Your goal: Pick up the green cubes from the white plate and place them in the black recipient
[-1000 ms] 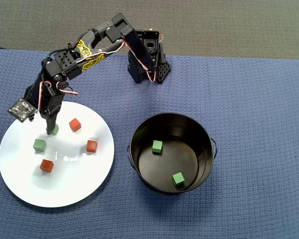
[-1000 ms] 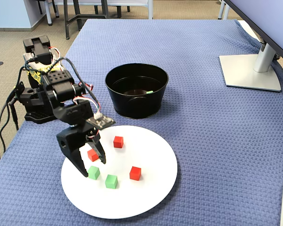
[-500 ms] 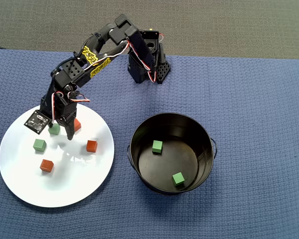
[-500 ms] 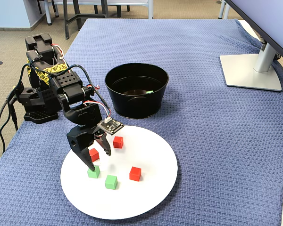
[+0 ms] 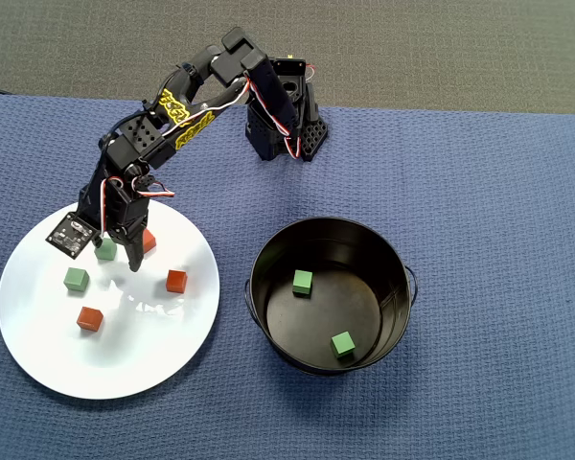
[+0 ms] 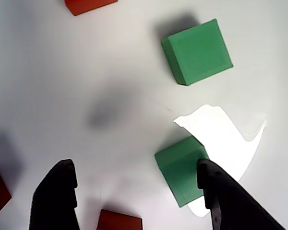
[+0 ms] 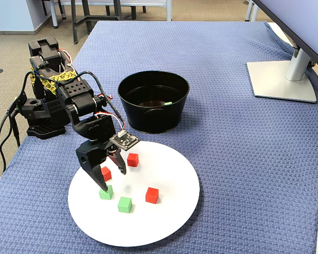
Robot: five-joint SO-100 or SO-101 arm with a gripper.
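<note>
The white plate (image 5: 125, 359) lies at the left of the overhead view. Two green cubes (image 5: 105, 250) (image 5: 75, 279) and three red-orange cubes rest on it. My gripper (image 5: 118, 255) is open, low over the plate. In the wrist view the gripper (image 6: 134, 168) straddles one green cube (image 6: 180, 168), which lies against the right finger (image 6: 218, 196). The other green cube (image 6: 198, 51) lies further ahead. The black bucket (image 5: 388, 264) holds two green cubes (image 5: 303, 282) (image 5: 342, 344). In the fixed view the gripper (image 7: 112, 179) stands over the nearer green cube (image 7: 106, 192).
Red-orange cubes (image 5: 176, 281) (image 5: 90, 318) (image 5: 149, 240) lie close around the gripper; one (image 6: 119, 221) sits between the fingers at the wrist view's bottom edge. The arm's base (image 5: 283, 125) stands behind the bucket. A monitor stand (image 7: 282, 79) is at the far right on the blue cloth.
</note>
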